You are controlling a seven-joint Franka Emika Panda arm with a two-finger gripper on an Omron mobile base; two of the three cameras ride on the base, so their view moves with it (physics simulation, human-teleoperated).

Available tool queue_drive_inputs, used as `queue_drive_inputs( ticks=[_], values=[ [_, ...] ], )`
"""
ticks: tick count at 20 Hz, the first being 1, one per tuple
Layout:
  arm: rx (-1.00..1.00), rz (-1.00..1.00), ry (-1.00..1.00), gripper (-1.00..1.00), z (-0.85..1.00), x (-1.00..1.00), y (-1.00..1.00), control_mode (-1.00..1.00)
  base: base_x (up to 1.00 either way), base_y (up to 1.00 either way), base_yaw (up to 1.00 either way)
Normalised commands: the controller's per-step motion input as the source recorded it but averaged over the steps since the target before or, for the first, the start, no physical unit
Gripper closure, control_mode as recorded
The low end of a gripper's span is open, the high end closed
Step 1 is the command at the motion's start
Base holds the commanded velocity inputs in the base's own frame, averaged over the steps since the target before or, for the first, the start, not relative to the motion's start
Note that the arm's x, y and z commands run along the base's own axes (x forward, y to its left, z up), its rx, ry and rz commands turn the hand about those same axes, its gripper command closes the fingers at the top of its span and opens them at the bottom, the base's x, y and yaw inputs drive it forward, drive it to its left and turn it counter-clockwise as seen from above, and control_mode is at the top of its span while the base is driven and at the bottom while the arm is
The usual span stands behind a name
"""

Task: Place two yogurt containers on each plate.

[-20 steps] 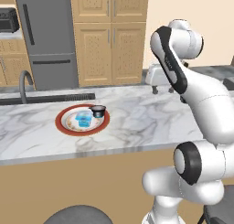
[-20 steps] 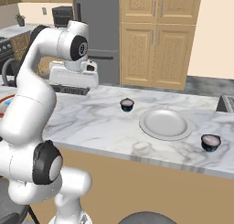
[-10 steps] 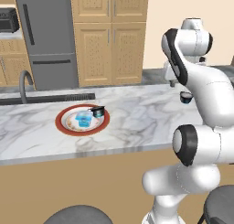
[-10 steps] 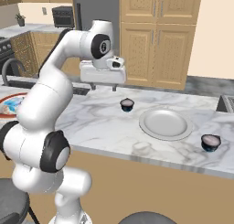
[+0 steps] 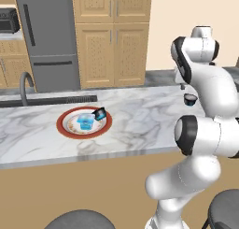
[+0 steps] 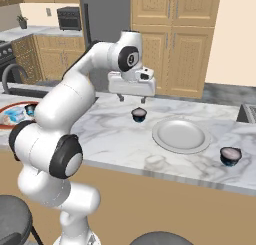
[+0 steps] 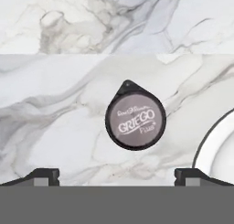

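My gripper (image 6: 133, 98) hangs open just above a dark yogurt container (image 6: 139, 114) with a grey foil lid, which stands on the marble counter. In the hand view that container (image 7: 135, 120) lies between and slightly ahead of the two fingertips (image 7: 43, 175), untouched. A pale grey plate (image 6: 180, 135) lies bare to its right, and a second dark yogurt container (image 6: 230, 155) stands beyond it near the counter's front edge. At the left, a red-rimmed plate (image 5: 70, 132) carries a pale blue yogurt container (image 5: 85, 121) and a tipped dark one (image 5: 99, 113).
A sink with a curved tap (image 5: 23, 85) lies behind the red-rimmed plate. Wooden cabinets (image 5: 112, 41) and a grey fridge (image 5: 46, 36) stand beyond the counter. Round stools (image 5: 77, 221) sit below the counter's front edge.
The arm has swung to the right along the counter, away from the red-rimmed plate, and now stands over the dark container. The jaws stayed open. The dark container on the red-rimmed plate has tipped over; the other objects have not moved.
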Motion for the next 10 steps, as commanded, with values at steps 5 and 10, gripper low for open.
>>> queue_drive_inputs(
  ticks=[5, 10],
  values=[
    [0.08, 0.00, -0.24, -1.00, -0.11, -0.38, 0.00, -1.00, 0.00, 0.00, 0.00],
    [0.00, 0.00, -0.06, -1.00, -0.38, 0.30, 0.00, -1.00, 0.00, 0.00, 0.00]
  ],
)
